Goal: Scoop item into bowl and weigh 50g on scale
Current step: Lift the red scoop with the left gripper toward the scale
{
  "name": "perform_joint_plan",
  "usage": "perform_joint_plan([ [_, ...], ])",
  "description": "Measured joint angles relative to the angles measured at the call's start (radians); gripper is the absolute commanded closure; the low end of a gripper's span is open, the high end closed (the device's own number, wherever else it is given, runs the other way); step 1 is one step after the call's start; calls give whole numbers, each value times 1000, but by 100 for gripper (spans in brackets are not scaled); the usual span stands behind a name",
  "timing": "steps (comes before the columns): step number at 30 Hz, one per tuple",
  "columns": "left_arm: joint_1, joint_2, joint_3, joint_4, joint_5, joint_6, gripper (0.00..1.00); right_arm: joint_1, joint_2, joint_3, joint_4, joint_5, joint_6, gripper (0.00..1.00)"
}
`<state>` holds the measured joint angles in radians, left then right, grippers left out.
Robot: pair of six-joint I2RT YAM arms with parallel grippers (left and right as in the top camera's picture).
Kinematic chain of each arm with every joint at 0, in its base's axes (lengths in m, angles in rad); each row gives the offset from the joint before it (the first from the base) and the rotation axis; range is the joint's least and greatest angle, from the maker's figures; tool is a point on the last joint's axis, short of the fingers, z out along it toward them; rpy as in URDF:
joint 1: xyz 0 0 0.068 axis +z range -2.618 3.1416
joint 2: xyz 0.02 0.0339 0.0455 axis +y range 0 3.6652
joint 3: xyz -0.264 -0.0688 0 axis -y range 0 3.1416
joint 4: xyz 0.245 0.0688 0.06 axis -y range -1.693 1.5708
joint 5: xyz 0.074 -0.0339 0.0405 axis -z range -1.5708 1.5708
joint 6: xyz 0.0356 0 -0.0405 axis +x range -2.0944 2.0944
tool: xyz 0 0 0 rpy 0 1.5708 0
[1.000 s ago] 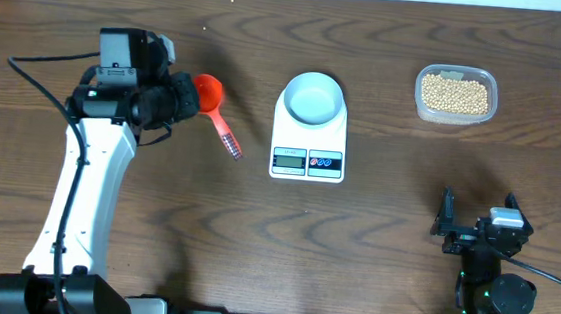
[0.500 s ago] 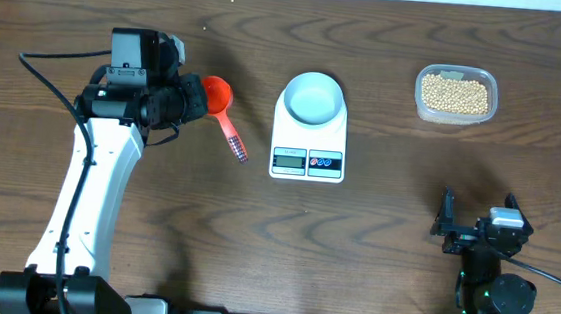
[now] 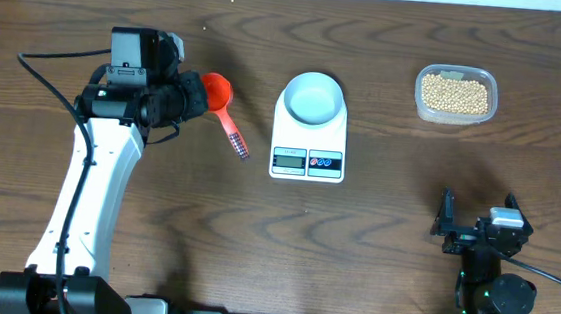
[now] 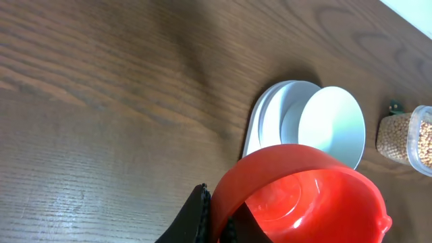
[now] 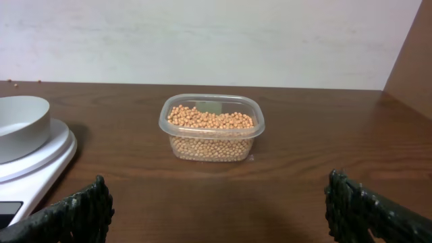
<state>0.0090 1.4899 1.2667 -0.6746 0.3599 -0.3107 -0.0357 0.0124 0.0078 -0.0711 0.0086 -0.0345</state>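
Observation:
The pale bowl sits empty on the white scale at the table's middle; the bowl also shows in the left wrist view. The tan beans fill a clear tub at the back right, seen also in the right wrist view. My left gripper is shut on the rim of a red scoop, held left of the scale; the scoop's empty cup shows at the bottom of the left wrist view, right of the middle. My right gripper is open and empty near the front right.
The clear plastic tub stands near the table's back edge. The scoop's handle points toward the front right. The left arm stretches over the table's left side.
My left gripper has carried the red scoop a little to the right, toward the scale, then held still. The right arm has not moved.

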Motion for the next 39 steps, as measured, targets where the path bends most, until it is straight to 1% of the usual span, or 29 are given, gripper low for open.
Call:
perform_joint_plan([
  [8, 0, 0, 0, 25, 0, -16, 93, 0, 0, 0, 0, 0, 0, 1],
  [15, 0, 0, 0, 27, 0, -85, 93, 0, 0, 0, 0, 0, 0, 1],
  [29, 0, 0, 0, 35, 1, -401, 93, 0, 0, 0, 0, 0, 0, 1],
  [34, 0, 0, 0, 44, 0, -453, 93, 0, 0, 0, 4, -7, 0, 1],
  [39, 0, 0, 0, 44, 0, -472, 93, 0, 0, 0, 17, -82, 36, 1],
])
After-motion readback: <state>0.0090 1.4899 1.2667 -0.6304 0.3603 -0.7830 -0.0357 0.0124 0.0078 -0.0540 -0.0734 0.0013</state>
